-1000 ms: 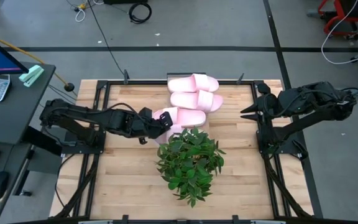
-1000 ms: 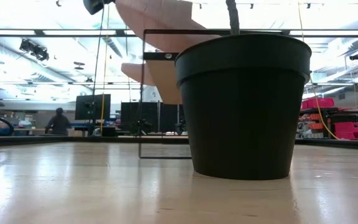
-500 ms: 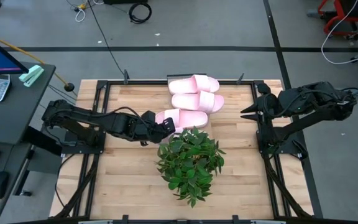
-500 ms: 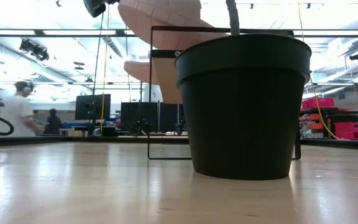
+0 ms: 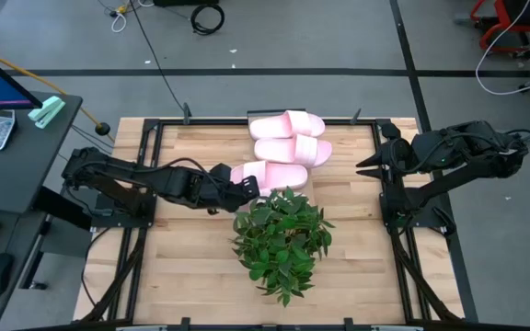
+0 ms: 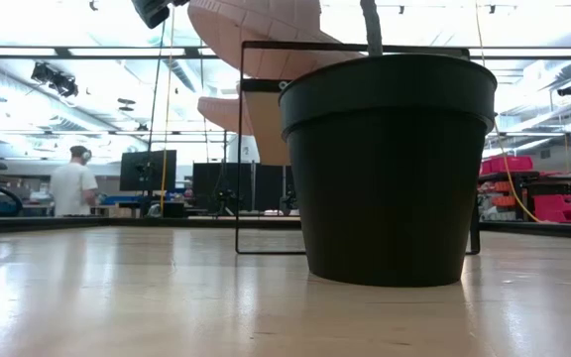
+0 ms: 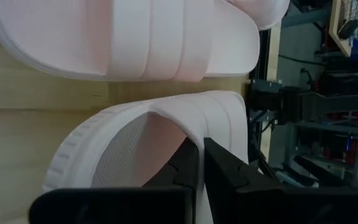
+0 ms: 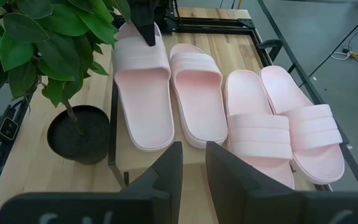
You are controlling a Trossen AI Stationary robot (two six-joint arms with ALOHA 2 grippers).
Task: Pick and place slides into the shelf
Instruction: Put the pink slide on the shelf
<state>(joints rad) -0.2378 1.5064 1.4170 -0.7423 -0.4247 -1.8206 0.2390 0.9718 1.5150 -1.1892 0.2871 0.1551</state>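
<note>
Four pale pink slides lie side by side on the shelf point(image 8: 232, 53), a light-wood plank on a black wire frame point(image 6: 355, 46). Three of them rest flat on their soles, touched by neither gripper point(image 8: 197, 93) point(image 8: 257, 124) point(image 8: 303, 118). The fourth slide point(image 5: 270, 172) point(image 8: 143, 99) is nearest the plant. My left gripper point(image 5: 247, 187) point(image 7: 199, 144) is shut on it. My right gripper point(image 5: 362, 166) point(image 8: 192, 148) hangs open off the shelf's right end and touches nothing. The low view shows only two pink soles point(image 6: 256, 30) point(image 6: 231, 109) on the frame. My left gripper holds the nearest slide by its broad strap point(image 7: 194, 118), pinched between the two fingers, one finger point(image 7: 185, 163) under the strap and the other point(image 7: 225, 171) outside it. The fingers come at a slant from the table's left. The slide lies sole-down on the shelf beside the others.
A leafy plant point(image 5: 279, 239) in a black pot point(image 6: 390, 169) point(image 8: 79, 134) stands on the table right in front of the shelf, its leaves near the held slide. Black frame rails run along the table's left and right sides. A person walks far behind the table.
My left gripper has moved a little toward the plant with the slide still in its fingers. The slide, tilted a second ago, now lies flat on the shelf next to the others. In the low view the shelf's frame has shifted slightly sideways. For the last half second nothing has moved.
</note>
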